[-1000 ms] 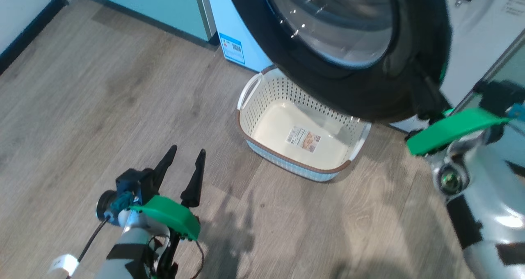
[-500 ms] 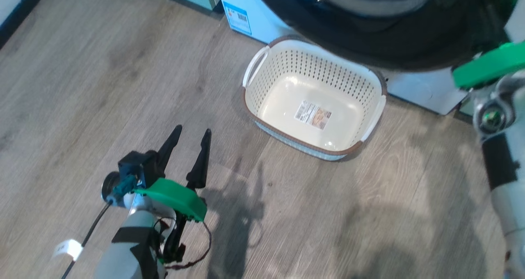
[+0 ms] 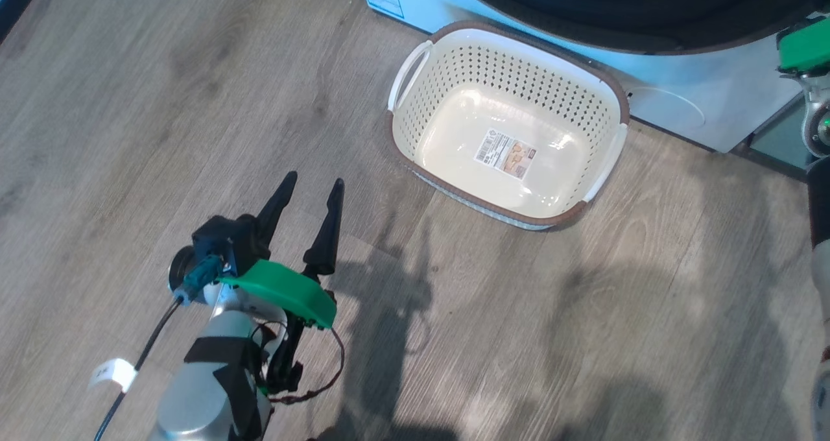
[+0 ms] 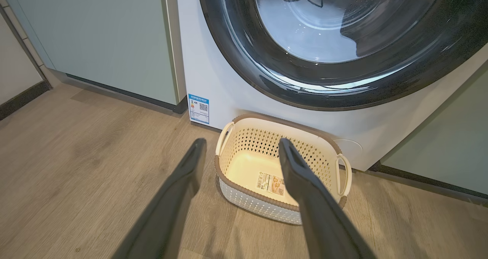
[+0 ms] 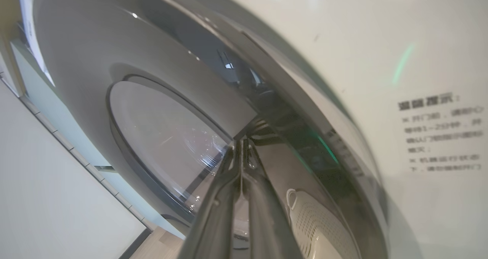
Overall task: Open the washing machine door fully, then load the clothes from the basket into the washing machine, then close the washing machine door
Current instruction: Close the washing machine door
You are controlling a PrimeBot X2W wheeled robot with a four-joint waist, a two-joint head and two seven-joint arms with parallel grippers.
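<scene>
Evidently this is the closing step. From the head, the left gripper [image 3: 314,181] hangs over the wooden floor [image 3: 130,104] with fingers spread and nothing between them, well apart from the basket [image 3: 493,78]. The basket stands just beside the foot of the washing machine [image 3: 570,55], under the washing machine door [image 3: 616,6]. Along the left wrist, that door looks flat against the white front. Along the right wrist, the right gripper [image 5: 241,144], fingers pressed together, touches the door's glossy rim. I'd push squarely and steadily there until the latch seems seated, without glancing off the curve.
</scene>
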